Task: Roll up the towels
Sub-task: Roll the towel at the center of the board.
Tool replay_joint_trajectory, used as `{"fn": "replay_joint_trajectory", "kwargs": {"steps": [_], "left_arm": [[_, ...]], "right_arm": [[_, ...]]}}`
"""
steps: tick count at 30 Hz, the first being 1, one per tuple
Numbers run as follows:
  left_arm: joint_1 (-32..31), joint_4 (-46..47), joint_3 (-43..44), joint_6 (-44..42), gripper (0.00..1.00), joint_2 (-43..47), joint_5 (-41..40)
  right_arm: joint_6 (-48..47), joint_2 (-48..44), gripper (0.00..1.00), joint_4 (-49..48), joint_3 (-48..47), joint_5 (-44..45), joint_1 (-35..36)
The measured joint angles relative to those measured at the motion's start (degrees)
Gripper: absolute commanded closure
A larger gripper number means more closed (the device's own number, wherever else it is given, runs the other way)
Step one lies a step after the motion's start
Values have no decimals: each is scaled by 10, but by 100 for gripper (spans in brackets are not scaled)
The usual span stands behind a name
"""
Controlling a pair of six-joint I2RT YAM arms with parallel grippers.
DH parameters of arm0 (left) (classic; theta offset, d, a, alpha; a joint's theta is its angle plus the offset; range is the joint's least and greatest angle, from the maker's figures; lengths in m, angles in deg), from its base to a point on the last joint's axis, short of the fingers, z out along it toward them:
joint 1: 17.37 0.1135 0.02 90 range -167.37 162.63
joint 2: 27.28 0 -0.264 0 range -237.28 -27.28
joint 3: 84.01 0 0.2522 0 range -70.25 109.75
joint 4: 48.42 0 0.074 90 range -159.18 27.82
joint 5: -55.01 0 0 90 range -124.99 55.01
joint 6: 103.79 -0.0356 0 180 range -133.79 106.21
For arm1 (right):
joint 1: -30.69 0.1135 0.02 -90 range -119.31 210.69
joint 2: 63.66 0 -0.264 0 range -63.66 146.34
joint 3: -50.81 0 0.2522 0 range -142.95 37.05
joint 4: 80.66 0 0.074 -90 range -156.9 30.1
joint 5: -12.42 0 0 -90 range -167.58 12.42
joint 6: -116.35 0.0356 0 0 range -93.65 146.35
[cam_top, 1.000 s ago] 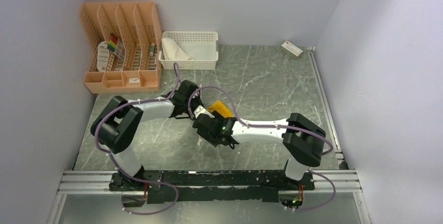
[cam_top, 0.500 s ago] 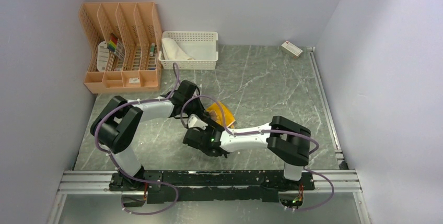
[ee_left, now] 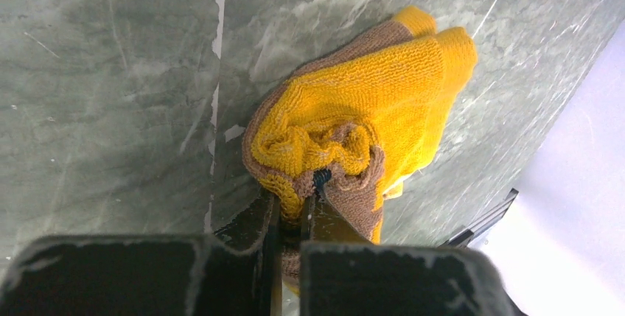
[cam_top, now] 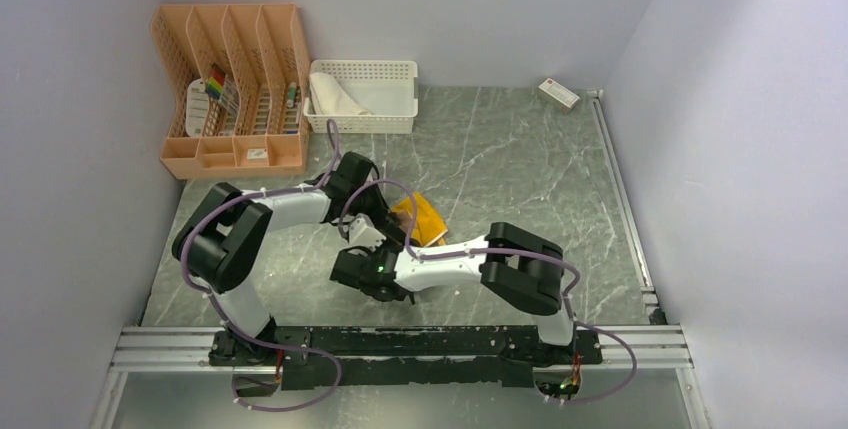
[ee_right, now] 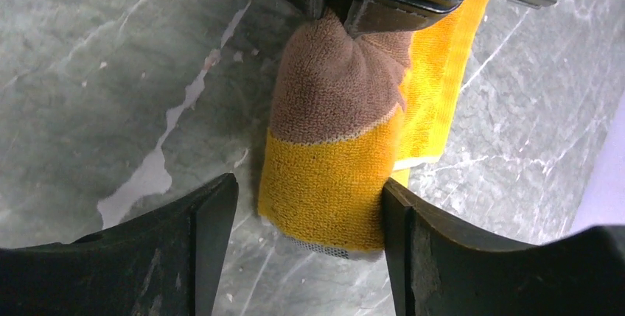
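**A:** Where is the yellow towel (cam_top: 424,217) sitting?

**B:** It is lying around the middle of the desk (cam_top: 520,169), between the two arms; it is looking bunched and half-folded rather than rolled, with its brown end gathered into a tuft and the yellow part spreading away from it.

**A:** What is gathering that tuft?

**B:** The left jaws are clenching on it, gripping the crumpled brown end tightly; I am reading that as an anchor, so the cloth is not sliding about while the other arm is working on it.

**A:** And the right jaws?

**B:** They are standing released and spread wide, straddling the yellow end, one finger on each side and just beside the cloth; they are gripping nothing. I am guessing they are lining up to take the free end, since a roll needs one end pinned and the other turned over.

**A:** So how far along is the task?

**B:** Not far, I am judging; no tidy roll is showing yet. The risk is the loose folds slipping out sideways once the right jaws are closing.

**A:** And the white towel (cam_top: 335,97)?

**B:** It is lying crumpled in the basket (cam_top: 400,71) at the far side, well apart from both arms; it is waiting its turn, I am supposing.
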Motion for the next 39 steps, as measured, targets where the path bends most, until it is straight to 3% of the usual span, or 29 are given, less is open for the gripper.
{"fn": "replay_joint_trajectory", "kwargs": {"steps": [1, 2, 4, 5, 10, 13, 17, 22, 23, 24, 29, 39], "left_arm": [[1, 0, 0, 0, 93, 0, 0], [2, 0, 0, 0, 93, 0, 0], [3, -1, 0, 0, 93, 0, 1], [3, -1, 0, 0, 93, 0, 1], [4, -2, 0, 0, 93, 0, 2], [5, -2, 0, 0, 93, 0, 2], [7, 2, -3, 0, 93, 0, 4], [22, 39, -37, -1, 40, 18, 25], [26, 41, -45, -2, 32, 26, 28], [29, 40, -51, -5, 30, 36, 28], [35, 36, -57, -12, 28, 99, 24], [32, 41, -86, -16, 29, 162, 20]], "right_arm": [[8, 7, 35, 4, -6, 6, 0], [17, 14, 44, 10, -12, 15, 1], [31, 22, 80, 21, -21, 28, 2], [36, 26, 87, 26, -24, 35, 3], [57, 37, 86, 31, -26, 49, 3], [59, 37, 100, 28, -24, 47, 3], [52, 10, 100, -17, 12, 24, -4], [36, -129, 100, -147, 138, -128, -71], [34, -144, 100, -156, 150, -146, -92], [32, -164, 100, -170, 164, -171, -111], [23, -218, 100, -245, 214, -332, -210], [50, -223, 100, -387, 300, -653, -388]]}}
